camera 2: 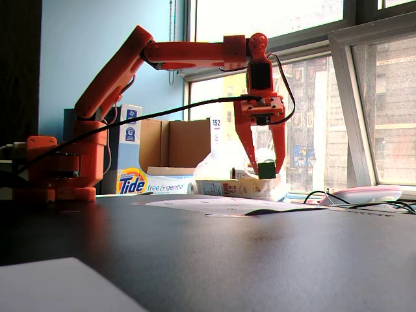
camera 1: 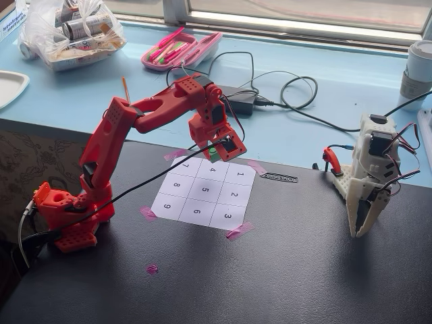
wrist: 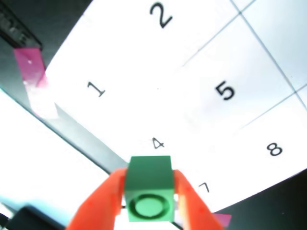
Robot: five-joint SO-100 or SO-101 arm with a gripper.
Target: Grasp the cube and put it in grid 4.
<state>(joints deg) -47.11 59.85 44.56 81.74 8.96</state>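
The cube (wrist: 149, 194), green with a round mark on the face toward the wrist camera, is pinched between the two orange fingers (wrist: 100, 203) of the claw (wrist: 149, 201). In the side fixed view the cube (camera 2: 266, 170) hangs clear above the numbered sheet (camera 2: 214, 204), not touching it. In the higher fixed view the claw (camera 1: 217, 154) holds the cube (camera 1: 213, 154) over the far edge of the sheet (camera 1: 202, 194), near grid 4 (camera 1: 212, 169). The wrist view shows grid 4 (wrist: 158, 136) just beyond the cube, between cells 1 and 7. Pink tape (camera 1: 239, 231) fixes the sheet's corners to the dark tabletop (camera 1: 283, 270). A white arm (camera 1: 371, 177) stands well apart at the right of that view.
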